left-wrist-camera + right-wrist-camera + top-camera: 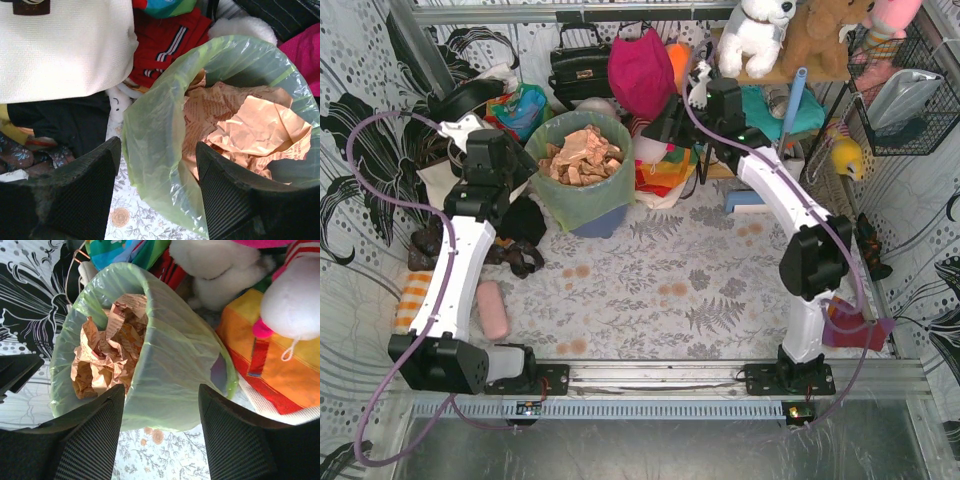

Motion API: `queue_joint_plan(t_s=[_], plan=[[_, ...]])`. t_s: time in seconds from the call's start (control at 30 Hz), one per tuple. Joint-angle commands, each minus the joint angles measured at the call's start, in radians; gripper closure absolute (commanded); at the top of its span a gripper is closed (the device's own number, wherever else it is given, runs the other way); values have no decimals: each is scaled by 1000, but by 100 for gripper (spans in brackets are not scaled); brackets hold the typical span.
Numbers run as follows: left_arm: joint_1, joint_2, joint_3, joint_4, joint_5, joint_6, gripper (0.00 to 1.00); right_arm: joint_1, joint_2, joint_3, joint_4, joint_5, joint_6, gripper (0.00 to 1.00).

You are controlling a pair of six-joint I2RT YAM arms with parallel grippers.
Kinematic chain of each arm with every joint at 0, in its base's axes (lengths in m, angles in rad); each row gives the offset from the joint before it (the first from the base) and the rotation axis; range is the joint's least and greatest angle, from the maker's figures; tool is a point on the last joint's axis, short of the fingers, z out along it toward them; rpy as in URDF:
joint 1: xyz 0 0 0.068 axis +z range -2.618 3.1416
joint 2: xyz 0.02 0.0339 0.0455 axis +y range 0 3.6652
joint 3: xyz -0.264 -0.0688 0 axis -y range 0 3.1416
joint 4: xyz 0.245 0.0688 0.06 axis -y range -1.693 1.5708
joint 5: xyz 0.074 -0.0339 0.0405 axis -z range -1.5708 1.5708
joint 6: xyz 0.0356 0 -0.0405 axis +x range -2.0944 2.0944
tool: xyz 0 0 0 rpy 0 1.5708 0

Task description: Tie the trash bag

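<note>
The trash bag (582, 190) is thin light-green plastic lining a blue-grey bin (600, 222) at the back of the table, its mouth wide and crumpled tan paper (582, 155) inside. My left gripper (157, 167) is open at the bag's left rim. The rim's hanging green flap (150, 145) lies between its fingers (90, 185), with a gap on the left side. My right gripper (160, 412) is open at the right rim, its fingers (235, 440) straddling the bag's outer wall (175, 365). In the top view the two wrists flank the bag.
A cream tote bag (60, 45) and dark clothes (65, 120) lie left of the bin. An orange striped bag (280, 355) and white plush (220, 270) crowd its right. Pink bag (640, 70), black handbag (578, 65), wire basket (905, 90), pink roll (492, 308).
</note>
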Motion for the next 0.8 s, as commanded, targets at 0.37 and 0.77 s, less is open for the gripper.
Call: queue_joint_plan(t_s=[0.37, 0.77], plan=[[4, 146, 107, 44, 21, 8, 47, 67, 307, 420, -82, -90, 52, 46], [4, 191, 114, 50, 45, 25, 66, 84, 396, 519, -122, -103, 51, 57]])
